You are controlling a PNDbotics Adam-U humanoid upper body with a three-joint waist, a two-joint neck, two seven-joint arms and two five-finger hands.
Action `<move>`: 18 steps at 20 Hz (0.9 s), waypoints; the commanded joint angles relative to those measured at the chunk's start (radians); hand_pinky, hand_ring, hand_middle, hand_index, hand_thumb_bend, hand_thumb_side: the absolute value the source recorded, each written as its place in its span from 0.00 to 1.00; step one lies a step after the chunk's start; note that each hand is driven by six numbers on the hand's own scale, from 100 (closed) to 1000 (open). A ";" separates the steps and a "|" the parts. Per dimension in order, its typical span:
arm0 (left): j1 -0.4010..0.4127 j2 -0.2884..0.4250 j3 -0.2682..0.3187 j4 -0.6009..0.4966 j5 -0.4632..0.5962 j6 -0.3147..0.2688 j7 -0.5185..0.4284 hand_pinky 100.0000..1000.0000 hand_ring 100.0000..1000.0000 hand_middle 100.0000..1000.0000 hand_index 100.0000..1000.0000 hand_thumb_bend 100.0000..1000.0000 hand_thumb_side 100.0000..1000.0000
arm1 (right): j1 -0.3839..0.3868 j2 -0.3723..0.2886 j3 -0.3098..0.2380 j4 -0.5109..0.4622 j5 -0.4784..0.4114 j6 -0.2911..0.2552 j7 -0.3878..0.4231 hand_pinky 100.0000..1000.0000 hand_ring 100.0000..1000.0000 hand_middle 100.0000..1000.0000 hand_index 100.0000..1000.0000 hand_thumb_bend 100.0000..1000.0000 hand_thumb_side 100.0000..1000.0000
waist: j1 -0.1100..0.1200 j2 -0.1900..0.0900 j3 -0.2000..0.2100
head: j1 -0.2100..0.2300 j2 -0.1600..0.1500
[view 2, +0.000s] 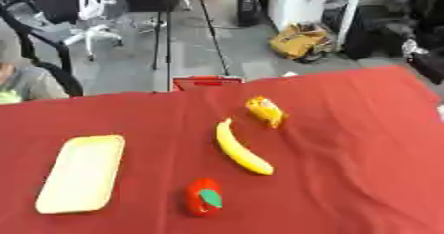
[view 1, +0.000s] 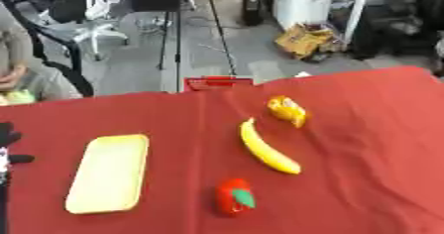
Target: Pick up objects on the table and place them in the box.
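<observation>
A pale yellow shallow tray [view 1: 108, 173] lies on the left of the red table. A yellow banana [view 1: 267, 151] rests near the middle, pointing front-right. Behind it sits a small orange-yellow fruit-like object [view 1: 287, 110]. Close to the front edge stands a red fruit with a green leaf [view 1: 235, 196]. My left hand [view 1: 9, 146] shows only at the far left edge of the left eye view, dark fingers beside the tray and well away from the fruit. My right hand appears in neither view.
Red cloth [view 2: 356, 144] covers the whole table, with bare cloth to the right of the fruit. A red box edge [view 1: 218, 83] peeks over the table's far side. Chairs, stands and bags stand on the floor beyond.
</observation>
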 commanded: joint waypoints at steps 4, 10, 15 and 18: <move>-0.011 0.016 0.001 -0.013 0.001 -0.002 0.003 0.48 0.73 0.70 0.72 0.59 0.80 | -0.022 -0.018 0.001 -0.021 0.011 -0.002 0.008 0.63 0.65 0.76 0.81 0.42 0.49 | -0.004 -0.027 0.000 | 0.000 -0.008; -0.010 0.017 0.001 -0.012 0.001 -0.001 0.003 0.48 0.73 0.70 0.72 0.59 0.80 | -0.037 -0.008 0.018 -0.011 0.029 0.003 0.029 0.63 0.65 0.76 0.82 0.44 0.49 | -0.005 -0.028 0.001 | -0.001 -0.007; -0.014 0.016 -0.002 -0.013 0.001 -0.001 -0.001 0.48 0.73 0.71 0.72 0.60 0.80 | -0.089 0.023 0.063 0.034 0.117 0.011 0.099 0.64 0.66 0.77 0.82 0.44 0.49 | -0.003 -0.023 0.013 | -0.007 -0.013; -0.019 0.015 -0.005 -0.013 0.003 -0.001 -0.005 0.48 0.73 0.71 0.72 0.60 0.80 | -0.131 0.044 0.081 0.079 0.198 0.007 0.161 0.65 0.67 0.77 0.83 0.44 0.48 | 0.000 -0.014 0.027 | -0.012 -0.020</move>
